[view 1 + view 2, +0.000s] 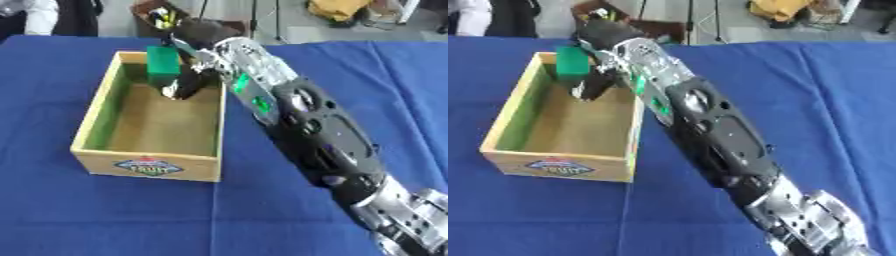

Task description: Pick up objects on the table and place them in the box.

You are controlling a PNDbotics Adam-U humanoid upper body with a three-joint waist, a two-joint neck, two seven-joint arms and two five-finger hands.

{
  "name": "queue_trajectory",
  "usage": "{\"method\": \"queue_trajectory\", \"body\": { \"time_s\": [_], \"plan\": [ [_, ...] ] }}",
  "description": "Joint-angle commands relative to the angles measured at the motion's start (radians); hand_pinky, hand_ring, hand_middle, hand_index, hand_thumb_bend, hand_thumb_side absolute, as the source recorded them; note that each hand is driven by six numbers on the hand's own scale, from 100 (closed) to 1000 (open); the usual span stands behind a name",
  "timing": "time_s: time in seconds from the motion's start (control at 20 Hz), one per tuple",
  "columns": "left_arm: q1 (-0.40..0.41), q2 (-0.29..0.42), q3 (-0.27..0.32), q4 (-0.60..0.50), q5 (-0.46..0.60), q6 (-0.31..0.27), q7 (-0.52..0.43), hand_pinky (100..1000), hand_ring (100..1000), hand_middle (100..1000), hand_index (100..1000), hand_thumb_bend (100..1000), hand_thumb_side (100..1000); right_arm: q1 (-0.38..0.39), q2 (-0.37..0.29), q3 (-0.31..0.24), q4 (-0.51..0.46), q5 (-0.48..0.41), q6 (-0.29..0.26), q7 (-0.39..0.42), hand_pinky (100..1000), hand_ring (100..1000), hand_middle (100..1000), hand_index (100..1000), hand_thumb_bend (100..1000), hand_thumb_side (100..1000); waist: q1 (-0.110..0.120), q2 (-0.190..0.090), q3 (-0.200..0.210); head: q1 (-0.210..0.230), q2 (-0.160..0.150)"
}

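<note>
— Where's the green block (163,65)?

— In my right hand (194,75), fingers (179,89) curled round it, above the far end of the wooden box (98,100).

— And the box?

— On the blue tablecloth (105,215).

A blue cloth (105,215) covers the whole table and shows soft creases. Beyond the far edge of the table is a grey floor (262,17). On this floor stands a brown container (162,17) with small yellow and dark things inside, which I cannot make out. A yellow-brown bundle (337,9) lies on the floor, further to the right. Thin dark tripod legs stand on the floor between them.
</note>
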Motion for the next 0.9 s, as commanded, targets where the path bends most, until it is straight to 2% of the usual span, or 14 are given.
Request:
{"method": "queue_trajectory", "body": {
  "time_s": [0.05,0.2,0.35,0.55,0.6,0.65,0.8,0.9],
  "plan": [
    [-0.017,0.004,-0.003,-0.017,0.005,-0.006,0.004,548,714,869,825,100,957,-0.011,0.029,-0.007,0.037,0.047,0.015,-0.027,706,703,366,395,100,416,0.005,-0.018,0.005,-0.003,-0.013],
    [-0.018,0.004,-0.003,-0.017,0.005,-0.007,0.004,547,713,869,825,100,958,-0.002,0.044,-0.006,0.079,0.093,0.025,-0.045,700,705,375,398,100,408,0.005,-0.017,0.008,-0.006,-0.015],
    [-0.019,0.003,-0.004,-0.017,0.006,-0.006,0.004,547,713,870,825,100,958,0.002,0.054,-0.003,0.116,0.135,0.012,-0.058,702,715,386,403,100,410,0.004,-0.015,0.009,-0.006,-0.018],
    [-0.021,0.001,-0.004,-0.017,0.006,-0.005,0.003,546,712,871,825,100,958,0.010,0.074,-0.011,0.149,0.143,-0.005,-0.064,714,743,429,467,100,411,0.004,-0.013,0.010,-0.009,-0.025],
    [-0.020,0.001,-0.004,-0.017,0.007,-0.005,0.003,546,711,872,825,100,959,0.011,0.077,-0.011,0.152,0.141,-0.009,-0.065,732,779,500,612,100,441,0.004,-0.012,0.011,-0.009,-0.027],
    [-0.019,0.000,-0.004,-0.017,0.007,-0.004,0.003,546,711,872,825,100,960,0.012,0.079,-0.009,0.153,0.138,-0.014,-0.061,736,786,517,632,100,451,0.004,-0.012,0.011,-0.010,-0.027],
    [-0.019,-0.001,-0.004,-0.017,0.006,-0.003,0.002,546,711,872,825,100,960,0.010,0.081,-0.002,0.149,0.144,-0.027,-0.032,784,857,733,819,100,585,0.004,-0.011,0.012,-0.011,-0.029],
    [-0.019,0.000,-0.004,-0.017,0.006,-0.002,0.002,546,711,873,825,100,960,0.008,0.079,-0.001,0.139,0.158,-0.027,-0.015,808,893,802,878,122,718,0.003,-0.010,0.012,-0.010,-0.028]
  ]
}}
